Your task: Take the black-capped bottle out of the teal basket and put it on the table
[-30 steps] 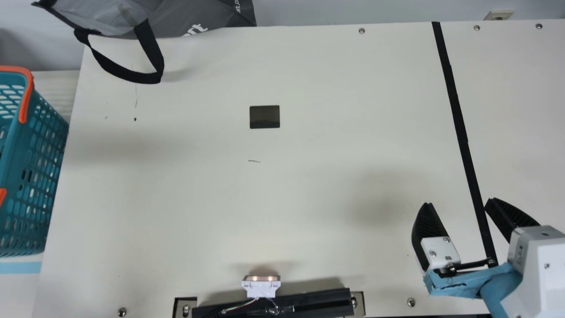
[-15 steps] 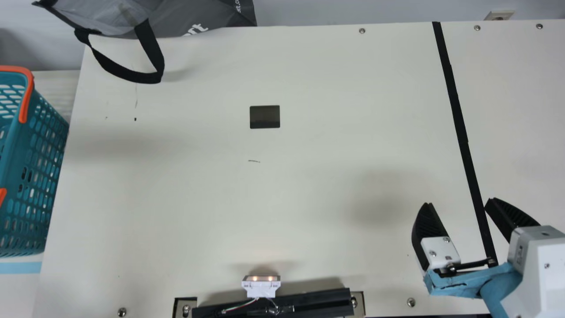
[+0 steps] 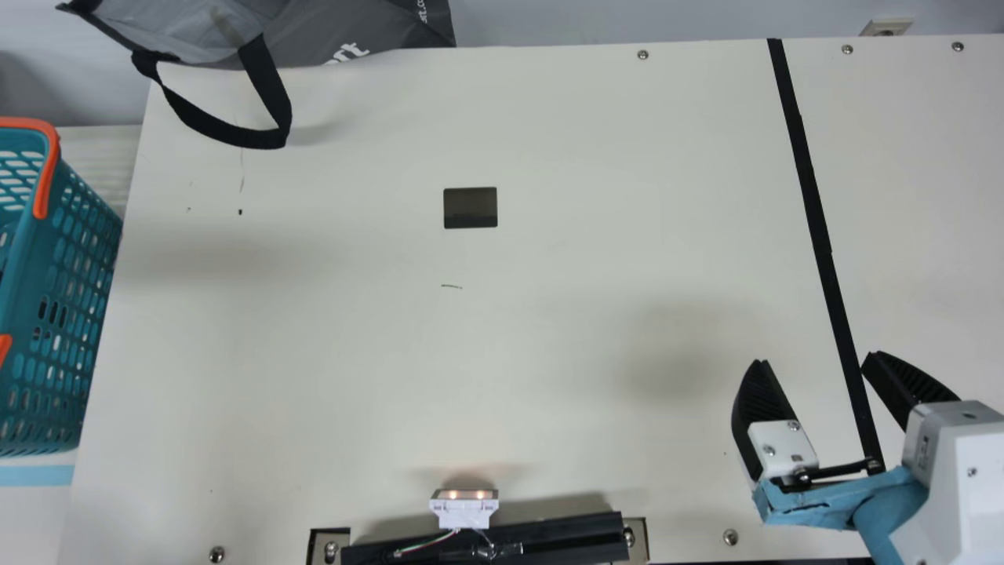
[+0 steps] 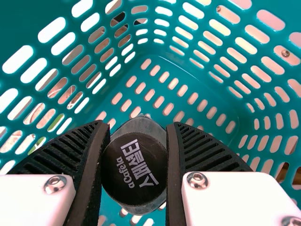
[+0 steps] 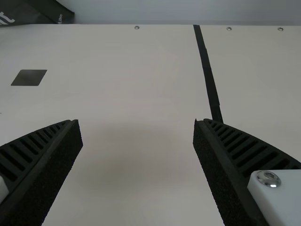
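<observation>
At the main view's left edge is the teal basket, cut off by the frame. The left wrist view looks down into this basket, where the black-capped bottle has its cap toward the camera. My left gripper is shut on the bottle, a ribbed finger against each side of the cap. The cap hides most of the bottle's body. My right gripper stands open over the table's near right part, far from the basket; in the right wrist view the same gripper has nothing between its fingers.
Orange handles run along the basket's rim. A grey bag lies at the back left, its black strap reaching onto the table. A small white device and a black bar sit at the near edge.
Through the basket's side slots in the main view, the dark patch has spread slightly to the right. My right arm has kept still.
</observation>
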Robot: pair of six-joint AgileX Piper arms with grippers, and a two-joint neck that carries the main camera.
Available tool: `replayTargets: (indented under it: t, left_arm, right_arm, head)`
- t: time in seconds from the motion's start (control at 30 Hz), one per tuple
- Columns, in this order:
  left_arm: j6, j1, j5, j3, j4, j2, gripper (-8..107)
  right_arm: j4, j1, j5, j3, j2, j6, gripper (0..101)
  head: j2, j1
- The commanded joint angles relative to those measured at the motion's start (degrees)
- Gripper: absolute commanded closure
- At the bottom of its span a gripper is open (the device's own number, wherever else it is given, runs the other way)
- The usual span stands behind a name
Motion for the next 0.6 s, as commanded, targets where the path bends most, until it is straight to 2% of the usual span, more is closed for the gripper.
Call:
replayTargets:
  t: [0.0,0.57]
  left_arm:
    - [-0.11,-0.14,0.03,-0.01,0.4,-0.44,99]
    - [-2.47,-2.12,3.33,-0.3,6.17,-6.4,99]
  right_arm:
    - [0.0,0.0,0.0,0.0,0.0,0.0,10]
    - [0.0,0.0,0.02,0.0,0.0,0.0,10]
  head:
    - [0.47,-0.51]
    - [0.47,-0.51]
